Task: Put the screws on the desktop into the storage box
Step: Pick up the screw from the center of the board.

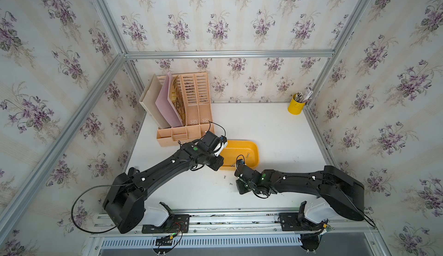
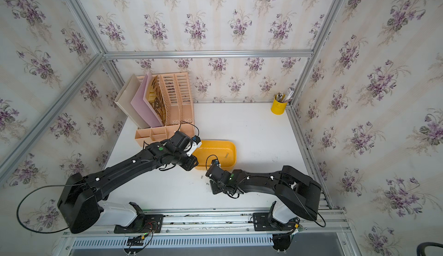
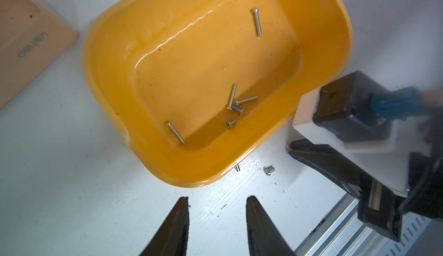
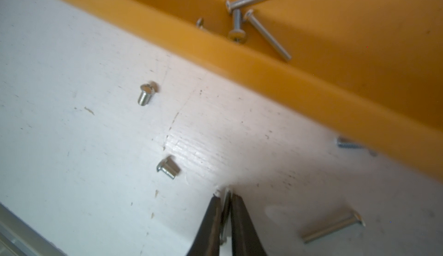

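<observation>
The yellow-orange storage box (image 1: 256, 152) (image 2: 233, 152) sits mid-desktop and holds several silver screws (image 3: 233, 103). My left gripper (image 3: 217, 198) hangs open over bare white desktop (image 3: 72, 171) just outside the box's rim (image 3: 107, 51), with nothing between its fingers. At the box's near side, my right gripper (image 4: 226, 195) is part open around a thin silver screw (image 4: 226, 209), tips down at the tabletop. Loose screws lie on the desktop around it: two short ones (image 4: 146, 94) (image 4: 167, 168), a long one (image 4: 333, 227), and one half under the rim (image 4: 348, 144). Both top views show the two short screws (image 1: 224, 177) (image 2: 207, 183).
A peach slatted file organizer (image 1: 184, 113) with folders stands at the back left, its base close behind the left wrist. A small yellow pen cup (image 1: 296, 105) sits in the back right corner. Aluminium rails (image 1: 215, 215) run along the front edge, and papered walls close in three sides.
</observation>
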`<move>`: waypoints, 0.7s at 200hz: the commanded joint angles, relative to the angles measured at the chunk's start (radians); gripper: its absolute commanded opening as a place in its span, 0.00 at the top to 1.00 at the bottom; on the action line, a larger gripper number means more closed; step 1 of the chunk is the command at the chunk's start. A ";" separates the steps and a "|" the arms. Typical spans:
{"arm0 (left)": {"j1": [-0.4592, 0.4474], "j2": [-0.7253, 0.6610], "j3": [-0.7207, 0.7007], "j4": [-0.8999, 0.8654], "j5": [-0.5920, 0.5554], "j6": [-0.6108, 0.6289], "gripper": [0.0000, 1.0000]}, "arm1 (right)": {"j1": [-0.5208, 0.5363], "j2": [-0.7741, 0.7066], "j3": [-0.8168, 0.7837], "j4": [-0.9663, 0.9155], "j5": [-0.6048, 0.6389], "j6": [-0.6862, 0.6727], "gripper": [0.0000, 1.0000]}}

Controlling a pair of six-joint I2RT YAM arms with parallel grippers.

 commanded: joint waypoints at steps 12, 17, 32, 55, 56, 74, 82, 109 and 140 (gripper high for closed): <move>0.000 -0.016 -0.011 0.009 -0.002 -0.012 0.56 | 0.009 0.030 0.014 -0.168 -0.018 -0.010 0.83; 0.001 -0.018 -0.012 0.007 -0.002 -0.012 0.56 | 0.011 0.036 0.018 -0.177 -0.017 -0.012 0.82; 0.001 -0.021 -0.012 0.004 -0.001 -0.012 0.56 | 0.013 0.051 0.022 -0.193 -0.017 -0.016 0.79; 0.000 -0.025 -0.012 -0.002 -0.002 -0.012 0.55 | 0.014 0.069 0.018 -0.200 -0.025 -0.019 0.78; 0.000 -0.025 -0.012 -0.002 -0.002 -0.012 0.55 | 0.014 0.069 0.019 -0.200 -0.025 -0.019 0.78; 0.000 -0.030 -0.013 -0.006 -0.003 -0.011 0.55 | 0.016 0.084 0.017 -0.211 -0.032 -0.020 0.82; 0.001 -0.031 -0.014 -0.009 -0.002 -0.011 0.55 | 0.016 0.091 0.016 -0.216 -0.028 -0.022 0.87; 0.002 -0.039 -0.018 -0.015 -0.005 -0.013 0.55 | 0.018 0.067 0.011 -0.192 -0.031 -0.036 1.00; 0.003 -0.061 -0.060 -0.001 0.026 -0.037 0.55 | 0.014 -0.028 0.053 -0.151 -0.031 -0.062 1.00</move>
